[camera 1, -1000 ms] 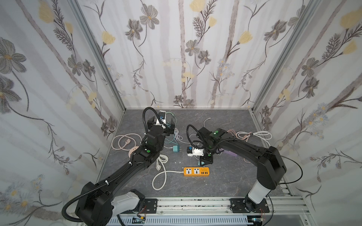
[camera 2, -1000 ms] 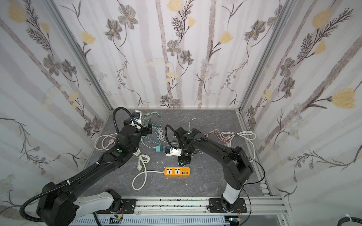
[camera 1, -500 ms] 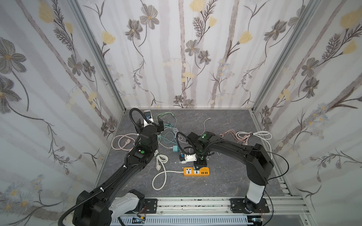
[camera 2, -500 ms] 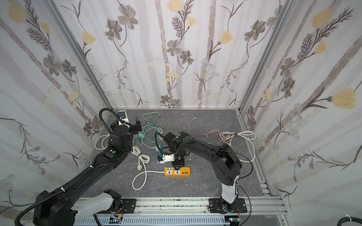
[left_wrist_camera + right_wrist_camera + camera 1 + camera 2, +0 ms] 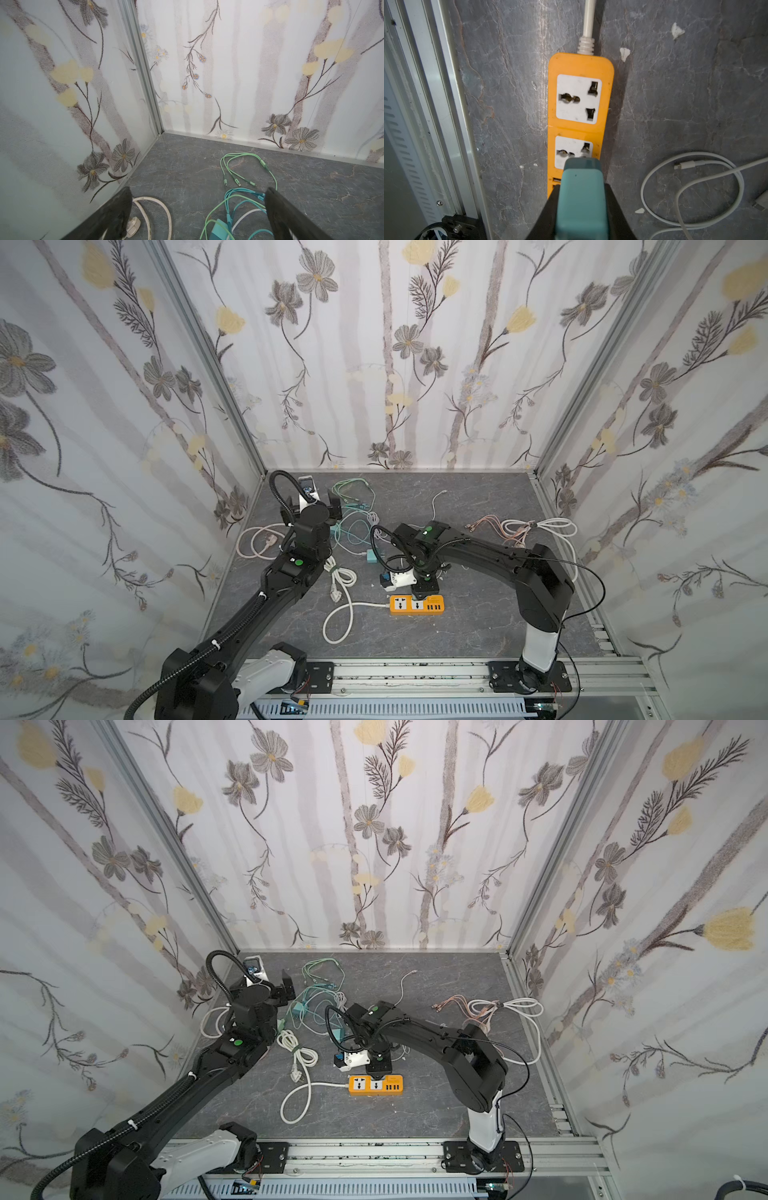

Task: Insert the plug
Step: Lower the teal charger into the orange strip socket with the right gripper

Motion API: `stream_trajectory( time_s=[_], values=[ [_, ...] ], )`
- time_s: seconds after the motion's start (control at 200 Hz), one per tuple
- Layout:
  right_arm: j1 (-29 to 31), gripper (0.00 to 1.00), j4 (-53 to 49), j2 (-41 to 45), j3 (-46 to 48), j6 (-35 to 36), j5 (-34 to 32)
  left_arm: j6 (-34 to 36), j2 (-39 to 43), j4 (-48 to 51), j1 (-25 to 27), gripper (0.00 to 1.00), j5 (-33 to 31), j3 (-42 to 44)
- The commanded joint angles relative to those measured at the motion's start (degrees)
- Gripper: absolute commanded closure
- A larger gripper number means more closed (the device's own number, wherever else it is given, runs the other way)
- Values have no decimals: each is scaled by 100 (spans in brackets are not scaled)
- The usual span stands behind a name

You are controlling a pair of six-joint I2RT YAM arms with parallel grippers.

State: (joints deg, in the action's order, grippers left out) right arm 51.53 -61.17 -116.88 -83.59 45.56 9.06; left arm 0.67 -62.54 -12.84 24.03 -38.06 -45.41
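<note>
An orange power strip point(image 5: 417, 605) point(image 5: 376, 1084) lies near the front middle of the dark floor, with a white lead running left. My right gripper point(image 5: 424, 587) point(image 5: 379, 1065) points down just above its second socket point(image 5: 574, 152). It is shut on a teal plug point(image 5: 580, 197), whose front end covers the socket's near edge; its pins are hidden. The first socket point(image 5: 578, 98) is bare. My left gripper point(image 5: 311, 506) point(image 5: 264, 986) point(image 5: 199, 207) stands open and holds nothing near the back left corner, over loose cables.
Green and teal cables point(image 5: 353, 506) with a teal adapter point(image 5: 218, 230) lie at the back left. Close by are a coiled white cord point(image 5: 338, 572) and a white lead with plug point(image 5: 268, 539). Pinkish and white cables point(image 5: 523, 526) lie at right. A metal rail point(image 5: 436, 104) borders the front.
My right gripper has carried the teal plug forward, from behind the strip to just over it. My left arm has swung left toward the side wall, still open.
</note>
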Motion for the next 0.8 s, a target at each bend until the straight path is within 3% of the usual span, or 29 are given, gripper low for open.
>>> stream_trajectory(
  time_s=[0.0, 0.255, 0.795],
  values=[
    [24, 100, 210, -66, -59, 156, 27, -75, 32, 20, -30, 0, -89, -47],
    [71, 100, 105, -129, -87, 175, 125, -84, 67, 82, -56, 0, -77, -47],
    [537, 100, 356, -334, 311, -306, -591, -89, 58, 133, -87, 0, -60, -30]
  ],
)
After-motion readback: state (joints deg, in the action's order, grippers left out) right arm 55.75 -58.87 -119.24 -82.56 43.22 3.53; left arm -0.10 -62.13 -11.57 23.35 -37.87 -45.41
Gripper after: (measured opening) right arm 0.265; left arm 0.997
